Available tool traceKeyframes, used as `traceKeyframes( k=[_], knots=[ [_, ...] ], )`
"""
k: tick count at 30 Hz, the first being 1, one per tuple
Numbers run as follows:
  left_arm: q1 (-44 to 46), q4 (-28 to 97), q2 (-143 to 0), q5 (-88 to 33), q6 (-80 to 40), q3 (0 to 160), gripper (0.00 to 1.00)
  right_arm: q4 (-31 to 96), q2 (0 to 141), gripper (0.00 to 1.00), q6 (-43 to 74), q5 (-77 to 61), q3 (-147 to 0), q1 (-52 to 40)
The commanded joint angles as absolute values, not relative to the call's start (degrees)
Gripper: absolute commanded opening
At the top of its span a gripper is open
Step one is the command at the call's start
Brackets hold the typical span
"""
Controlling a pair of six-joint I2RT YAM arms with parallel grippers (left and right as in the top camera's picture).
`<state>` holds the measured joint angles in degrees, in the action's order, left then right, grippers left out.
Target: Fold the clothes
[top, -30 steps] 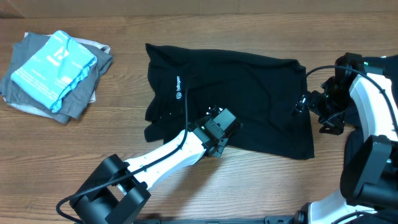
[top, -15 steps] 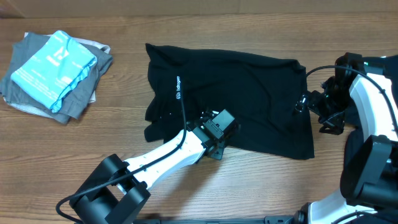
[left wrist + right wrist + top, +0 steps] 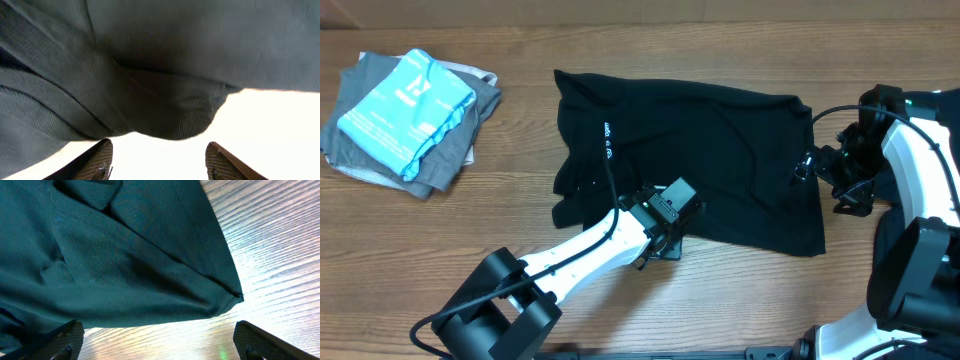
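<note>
Black T-shirt [image 3: 720, 140] lies before left claw [image 3: 159, 150] and right claw [image 3: 157, 330], both parted, empty.

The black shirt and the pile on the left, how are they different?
The black shirt lies spread out wide; the pile is folded and stacked. The black shirt is black with tiny white letters; the pile is grey with a light blue piece on top. The black shirt covers more space than the pile. Both rest on the wooden table.
</note>
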<state>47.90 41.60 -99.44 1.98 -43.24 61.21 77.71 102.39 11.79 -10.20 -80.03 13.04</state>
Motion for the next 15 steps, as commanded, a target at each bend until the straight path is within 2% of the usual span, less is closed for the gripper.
traceKeyframes(
  k=[1,15],
  knots=[
    [47.59,40.29,-99.11,5.76,-45.28,60.80,0.63,77.49,101.43,1.00,11.77,-10.63,-79.72,13.10],
    [47.57,37.47,-100.29,6.57,-46.46,60.05,0.56,77.41,101.43,1.00,11.79,-10.66,-79.72,13.08]
  ],
)
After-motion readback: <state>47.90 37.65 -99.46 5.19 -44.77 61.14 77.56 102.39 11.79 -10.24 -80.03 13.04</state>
